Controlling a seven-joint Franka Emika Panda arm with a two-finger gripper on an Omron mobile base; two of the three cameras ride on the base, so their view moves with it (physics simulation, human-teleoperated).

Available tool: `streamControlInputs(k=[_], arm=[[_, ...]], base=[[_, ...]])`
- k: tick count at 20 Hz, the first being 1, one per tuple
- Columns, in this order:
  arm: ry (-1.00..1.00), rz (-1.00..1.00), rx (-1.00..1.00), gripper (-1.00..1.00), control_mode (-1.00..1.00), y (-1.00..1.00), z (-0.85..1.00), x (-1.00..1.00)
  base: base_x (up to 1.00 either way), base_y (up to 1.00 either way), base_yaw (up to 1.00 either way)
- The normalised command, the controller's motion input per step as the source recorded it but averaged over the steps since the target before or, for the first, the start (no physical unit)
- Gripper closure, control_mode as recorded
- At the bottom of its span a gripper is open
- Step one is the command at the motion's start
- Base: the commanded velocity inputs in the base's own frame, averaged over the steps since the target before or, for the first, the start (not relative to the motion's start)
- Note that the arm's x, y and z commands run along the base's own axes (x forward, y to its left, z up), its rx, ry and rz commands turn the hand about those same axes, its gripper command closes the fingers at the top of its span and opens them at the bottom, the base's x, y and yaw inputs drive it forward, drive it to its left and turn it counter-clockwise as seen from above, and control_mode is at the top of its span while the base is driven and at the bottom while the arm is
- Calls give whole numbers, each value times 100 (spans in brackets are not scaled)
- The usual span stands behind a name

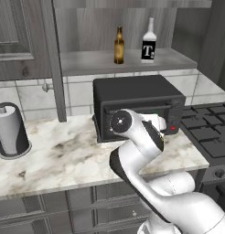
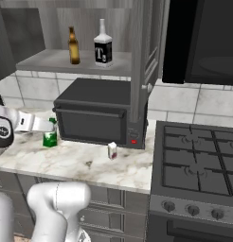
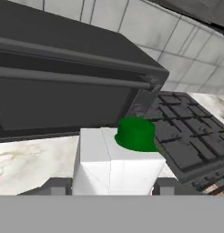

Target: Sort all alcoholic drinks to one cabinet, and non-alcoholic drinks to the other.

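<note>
Two alcoholic drinks stand on the open cabinet shelf (image 1: 87, 61) above the counter: a slim brown beer bottle (image 1: 119, 45) (image 2: 73, 46) and, to its right, a taller clear bottle with a black "T" label (image 1: 148, 43) (image 2: 103, 45). My gripper (image 3: 111, 187) (image 2: 47, 130) is low over the counter in front of the toaster oven, shut on a small white container with a green cap (image 3: 114, 164) (image 2: 49, 138). Its fingers (image 3: 54, 186) flank the container's sides. Whether the container rests on the counter or hangs just above it, I cannot tell.
A black toaster oven (image 1: 137, 105) (image 2: 97, 113) sits on the marble counter (image 1: 64, 155). A small white carton (image 2: 112, 150) stands in front of its right end. The stove (image 2: 199, 160) lies to the right, a paper towel roll (image 1: 11, 130) far left. An open cabinet door (image 2: 139, 61) hangs above the oven.
</note>
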Motion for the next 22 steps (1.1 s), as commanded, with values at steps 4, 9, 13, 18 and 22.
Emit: streamControlInputs(k=[4, 9, 13, 18, 22], arm=[[12, 32, 16, 100, -100, -29, 3, 0], [3, 26, 14, 100, -100, -29, 1, 0], [0, 10, 4, 100, -100, -4, 3, 0], [0, 6, 0, 100, 100, 0, 0, -5], [0, 0, 0, 100, 100, 0, 0, 0]], base=[[0, 0, 0], [0, 0, 0], [0, 0, 0], [-7, 0, 1], [-78, -4, 1]])
